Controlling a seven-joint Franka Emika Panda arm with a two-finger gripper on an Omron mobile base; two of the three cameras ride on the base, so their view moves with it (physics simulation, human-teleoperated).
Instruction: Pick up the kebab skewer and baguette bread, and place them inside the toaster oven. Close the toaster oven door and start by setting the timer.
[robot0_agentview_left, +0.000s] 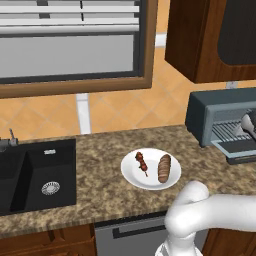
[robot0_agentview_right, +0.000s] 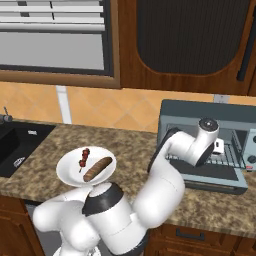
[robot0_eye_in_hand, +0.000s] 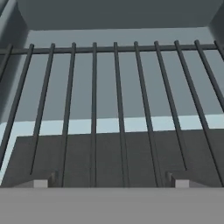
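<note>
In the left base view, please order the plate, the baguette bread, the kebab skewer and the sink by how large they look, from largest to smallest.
1. sink
2. plate
3. baguette bread
4. kebab skewer

The bread and skewer look about alike in length; the bread is clearly thicker.

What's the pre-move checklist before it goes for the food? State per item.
1. Toaster oven door down: ok, lowered flat in front of the toaster oven.
2. Wire rack bare: ok, nothing lies on it.
3. Gripper free: ok, fingertips apart, nothing between them.
4. Kebab skewer reachable: ok, lying on the white plate, uncovered.
5. Baguette bread apart from the skewer: ok, beside it with a gap.
6. Hand clear of the oven: not ok, it is at the opening over the rack.
</note>
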